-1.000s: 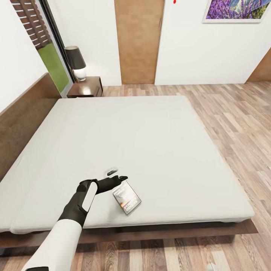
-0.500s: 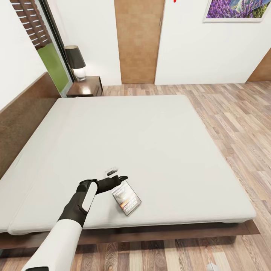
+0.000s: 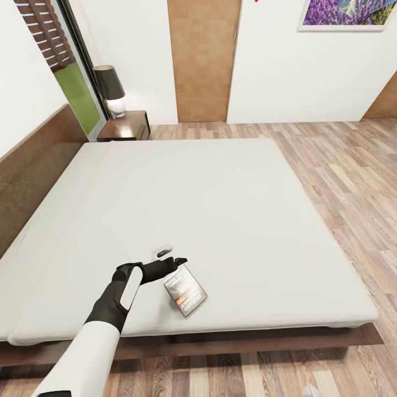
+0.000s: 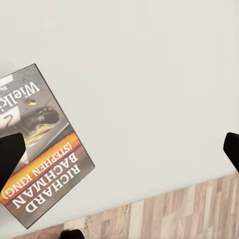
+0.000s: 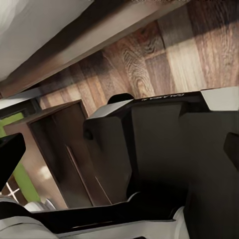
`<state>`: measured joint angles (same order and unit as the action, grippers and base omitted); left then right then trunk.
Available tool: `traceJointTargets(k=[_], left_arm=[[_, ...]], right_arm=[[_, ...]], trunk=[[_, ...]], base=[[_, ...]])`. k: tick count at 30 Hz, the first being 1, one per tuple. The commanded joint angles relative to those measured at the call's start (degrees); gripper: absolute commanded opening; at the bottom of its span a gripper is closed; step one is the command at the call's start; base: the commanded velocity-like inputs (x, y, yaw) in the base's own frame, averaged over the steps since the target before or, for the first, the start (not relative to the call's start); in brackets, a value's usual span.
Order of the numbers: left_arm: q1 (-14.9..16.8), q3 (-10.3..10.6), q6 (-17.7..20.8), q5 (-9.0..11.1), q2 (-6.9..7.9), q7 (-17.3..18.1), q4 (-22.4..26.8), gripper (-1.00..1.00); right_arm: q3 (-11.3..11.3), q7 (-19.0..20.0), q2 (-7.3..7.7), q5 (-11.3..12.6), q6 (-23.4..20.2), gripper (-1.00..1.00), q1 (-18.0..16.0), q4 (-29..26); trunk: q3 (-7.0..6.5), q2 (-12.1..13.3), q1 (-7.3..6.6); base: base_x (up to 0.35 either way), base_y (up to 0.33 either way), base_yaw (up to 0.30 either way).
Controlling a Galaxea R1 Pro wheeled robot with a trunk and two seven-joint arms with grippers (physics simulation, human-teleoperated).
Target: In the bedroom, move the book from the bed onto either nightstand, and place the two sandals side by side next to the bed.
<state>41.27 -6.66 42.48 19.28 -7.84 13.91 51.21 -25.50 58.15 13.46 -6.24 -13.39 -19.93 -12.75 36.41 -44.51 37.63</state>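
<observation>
0 steps look complete: book [image 3: 186, 290] lies on bed [image 3: 231, 204], left gripper [image 3: 169, 257] spread wide beside it, apparently not gripping; nightstand [image 3: 125, 126] far off.

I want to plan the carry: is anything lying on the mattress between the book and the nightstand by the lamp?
Yes, a small pale object with a dark part, just beyond the left gripper. The book lies near the bed's side edge beside the left gripper, and past the small object bare white mattress runs up to the nightstand, whose lamp takes part of the top.
</observation>
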Motion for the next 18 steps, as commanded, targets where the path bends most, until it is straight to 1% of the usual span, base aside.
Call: traceJointTargets(k=[1,18], left_arm=[[0.0,-0.3,0.4,0.0,-0.07,0.2,0.0,1.0],[0.0,-0.3,0.4,0.0,-0.07,0.2,0.0,1.0]], right_arm=[[-0.5,0.3,-0.04,-0.6,-0.3,1.0,0.0,-0.1],[-0.5,0.3,-0.06,-0.6,-0.2,1.0,0.0,0.0]], trunk=[[0.24,-0.5,0.23],[3.29,-7.3,3.97]], base=[[0.0,0.0,0.0],[0.0,0.0,0.0]])
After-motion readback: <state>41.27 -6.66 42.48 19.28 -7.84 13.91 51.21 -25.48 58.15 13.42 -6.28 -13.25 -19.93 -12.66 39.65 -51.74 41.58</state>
